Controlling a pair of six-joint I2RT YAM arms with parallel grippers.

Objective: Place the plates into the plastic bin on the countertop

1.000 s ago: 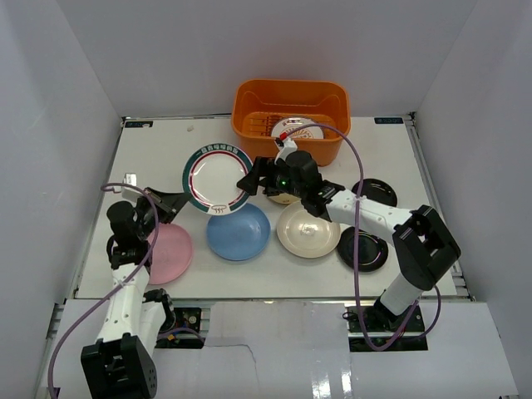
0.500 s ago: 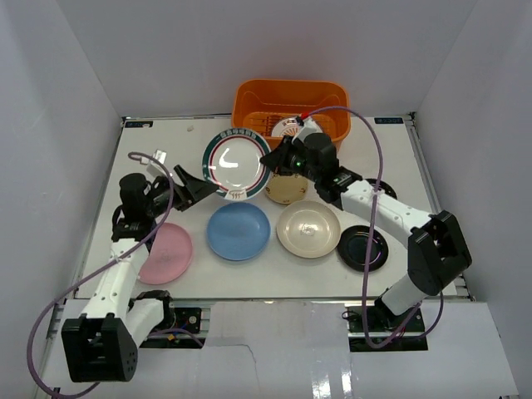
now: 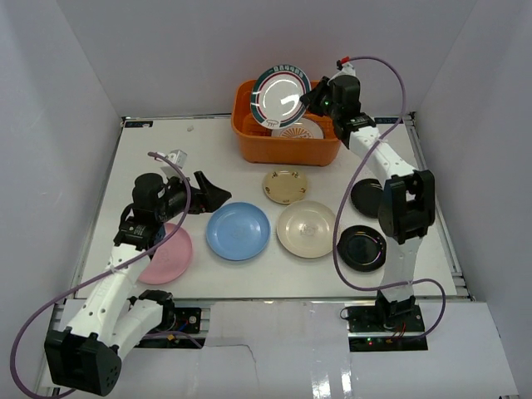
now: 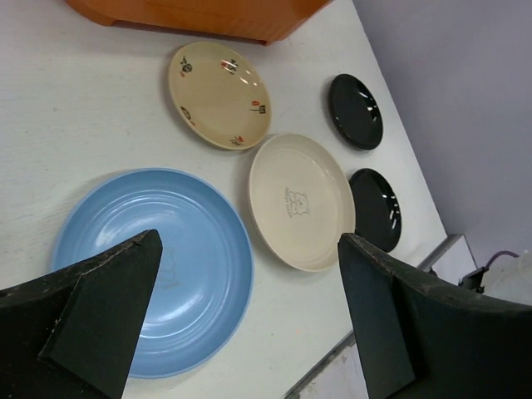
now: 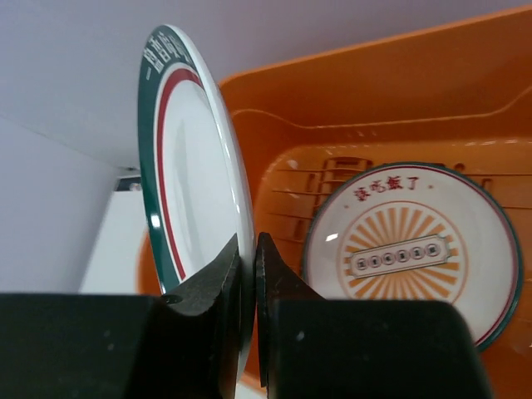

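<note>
My right gripper (image 3: 312, 101) (image 5: 248, 249) is shut on the rim of a white plate with a green and red rim (image 3: 283, 96) (image 5: 191, 166), held on edge above the orange plastic bin (image 3: 287, 151) (image 5: 374, 108). Another patterned plate (image 3: 301, 131) (image 5: 411, 249) lies flat inside the bin. My left gripper (image 3: 218, 195) (image 4: 249, 239) hangs open and holds nothing above the far left edge of the light blue plate (image 3: 238, 230) (image 4: 183, 249). On the countertop (image 3: 166, 158) lie the cream (image 3: 307, 229), small tan (image 3: 285, 185) and pink (image 3: 170, 258) plates.
Two glossy black plates (image 3: 362, 248) (image 3: 366, 198) lie at the right, the farther one partly behind my right arm. White walls (image 3: 66, 125) close in the counter on three sides. A purple cable (image 3: 366, 62) loops from the right wrist.
The left gripper let go of the green-rimmed plate and opened wide. The right gripper shut on that plate and carried it from mid-table up over the bin, tilting it on edge.
</note>
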